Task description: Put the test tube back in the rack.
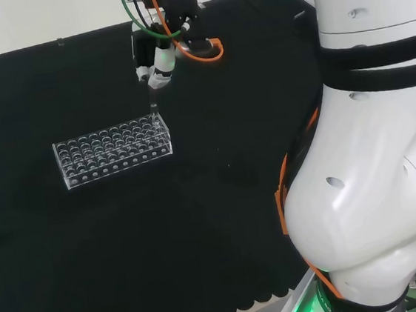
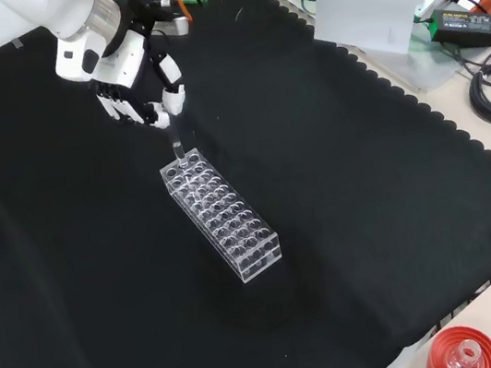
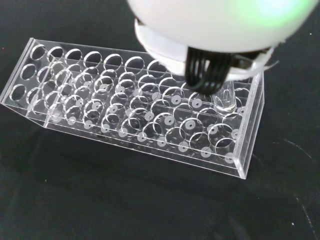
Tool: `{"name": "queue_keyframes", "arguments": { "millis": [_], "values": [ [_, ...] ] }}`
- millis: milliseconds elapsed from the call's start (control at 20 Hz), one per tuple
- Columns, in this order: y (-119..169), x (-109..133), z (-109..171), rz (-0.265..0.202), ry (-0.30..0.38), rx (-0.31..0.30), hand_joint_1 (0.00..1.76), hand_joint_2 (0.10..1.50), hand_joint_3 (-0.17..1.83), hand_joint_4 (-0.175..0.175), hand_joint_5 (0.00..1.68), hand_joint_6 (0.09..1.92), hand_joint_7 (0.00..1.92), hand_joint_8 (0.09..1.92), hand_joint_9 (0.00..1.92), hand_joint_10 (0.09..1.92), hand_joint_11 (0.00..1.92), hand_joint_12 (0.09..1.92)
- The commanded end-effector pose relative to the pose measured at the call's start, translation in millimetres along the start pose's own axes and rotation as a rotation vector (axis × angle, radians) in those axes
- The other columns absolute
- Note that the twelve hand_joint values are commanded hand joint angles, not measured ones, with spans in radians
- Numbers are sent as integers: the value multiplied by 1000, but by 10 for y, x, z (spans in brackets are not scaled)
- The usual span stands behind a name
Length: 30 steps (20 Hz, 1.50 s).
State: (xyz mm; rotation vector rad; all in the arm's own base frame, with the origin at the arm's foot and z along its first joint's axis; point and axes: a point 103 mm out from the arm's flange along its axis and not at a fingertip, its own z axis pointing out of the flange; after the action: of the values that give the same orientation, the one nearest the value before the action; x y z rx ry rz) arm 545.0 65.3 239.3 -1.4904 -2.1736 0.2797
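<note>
Black cloth (image 2: 345, 224); hand (image 2: 142, 93) seemingly pinching tube (image 2: 176, 148)

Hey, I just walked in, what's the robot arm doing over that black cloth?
The arm's hand is holding a clear test tube upright over one end of a clear plastic rack on the black cloth. In the wrist view, the tube's lower end sits in a hole at the rack's end. The hand's fingers are curled above the tube, so it looks like the tube is being put back and hasn't been let go yet.
</note>
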Motion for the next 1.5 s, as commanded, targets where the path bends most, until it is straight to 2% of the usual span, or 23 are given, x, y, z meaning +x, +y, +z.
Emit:
{"name": "queue_keyframes", "arguments": {
  "millis": [50, 900, 1500],
  "values": [
    [11, 8, 9, -9, 6, 1, 1448, 467, 881, -175, 1368, 556, 1512, 582, 1362, 459, 1042, 1098],
    [107, -47, 167, -12, 10, 14, 1448, 467, 882, -175, 1368, 557, 1512, 582, 1361, 459, 1041, 1098],
    [180, -121, 338, 19, 8, 41, 1448, 467, 882, -175, 1368, 557, 1512, 584, 1361, 459, 1042, 1097]
  ]
}}
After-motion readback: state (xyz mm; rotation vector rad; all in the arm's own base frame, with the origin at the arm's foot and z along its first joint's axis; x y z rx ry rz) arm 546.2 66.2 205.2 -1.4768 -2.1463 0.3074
